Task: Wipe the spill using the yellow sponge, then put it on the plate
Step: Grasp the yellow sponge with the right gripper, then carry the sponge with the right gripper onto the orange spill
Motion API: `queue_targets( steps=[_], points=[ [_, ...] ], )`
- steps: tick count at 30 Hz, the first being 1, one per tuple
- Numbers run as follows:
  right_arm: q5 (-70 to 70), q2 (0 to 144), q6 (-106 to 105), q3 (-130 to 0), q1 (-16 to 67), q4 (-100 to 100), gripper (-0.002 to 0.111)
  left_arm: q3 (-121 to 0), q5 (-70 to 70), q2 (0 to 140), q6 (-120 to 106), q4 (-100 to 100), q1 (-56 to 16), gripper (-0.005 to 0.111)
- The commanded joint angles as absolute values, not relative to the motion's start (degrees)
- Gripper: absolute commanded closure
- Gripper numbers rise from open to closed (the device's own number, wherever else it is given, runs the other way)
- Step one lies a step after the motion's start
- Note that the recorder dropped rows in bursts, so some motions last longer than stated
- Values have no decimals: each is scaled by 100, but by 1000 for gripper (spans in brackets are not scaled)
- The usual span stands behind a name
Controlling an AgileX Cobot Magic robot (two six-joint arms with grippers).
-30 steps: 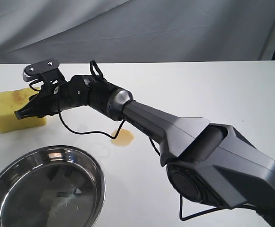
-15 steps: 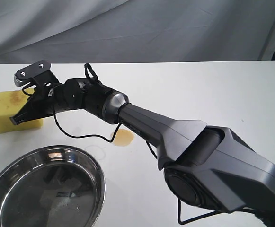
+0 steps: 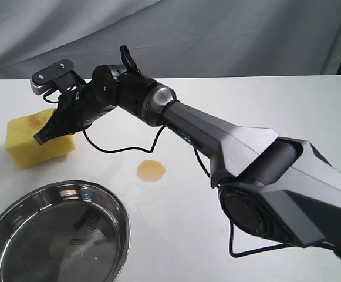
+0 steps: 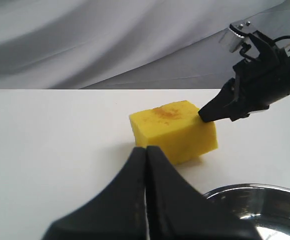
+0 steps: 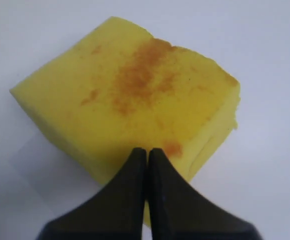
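The right gripper (image 3: 40, 138) is shut, its tips pressed against the yellow sponge (image 3: 32, 148), which lies at ten o'clock from the spill (image 3: 151, 170). The spill is not yet wiped, and nothing has been placed on the plate (image 3: 70, 184).

Grey-and-black arm (image 3: 229, 147), looping black cable (image 3: 123, 150), tapered matte black fingers (image 5: 122, 202)

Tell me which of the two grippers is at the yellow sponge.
The right gripper: its shut tips meet a top corner of the yellow sponge. The left gripper, also shut, hangs clear of the sponge without touching it.
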State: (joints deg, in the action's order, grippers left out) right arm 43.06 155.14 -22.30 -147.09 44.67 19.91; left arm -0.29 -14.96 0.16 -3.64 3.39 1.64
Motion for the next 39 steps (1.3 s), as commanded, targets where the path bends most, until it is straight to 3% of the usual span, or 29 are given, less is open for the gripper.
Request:
queue_targets(
  steps=[1,13,25,33,39],
  points=[
    [4935,15225,-2277,-14737,4445,1637,108,0,-1482,0,-347,342,173,107],
    [6995,14758,-1812,-14737,3747,1344,108,0,-1482,0,-347,342,173,107],
    [6996,13787,-1923,-13814,3130,1422,108,0,-1482,0,-347,342,173,107],
    [6974,12998,-2058,-12074,2988,1555,108,0,-1482,0,-347,342,173,107],
    [5481,12012,-2352,-10007,3010,1959,108,0,-1482,0,-347,342,173,107]
  ],
)
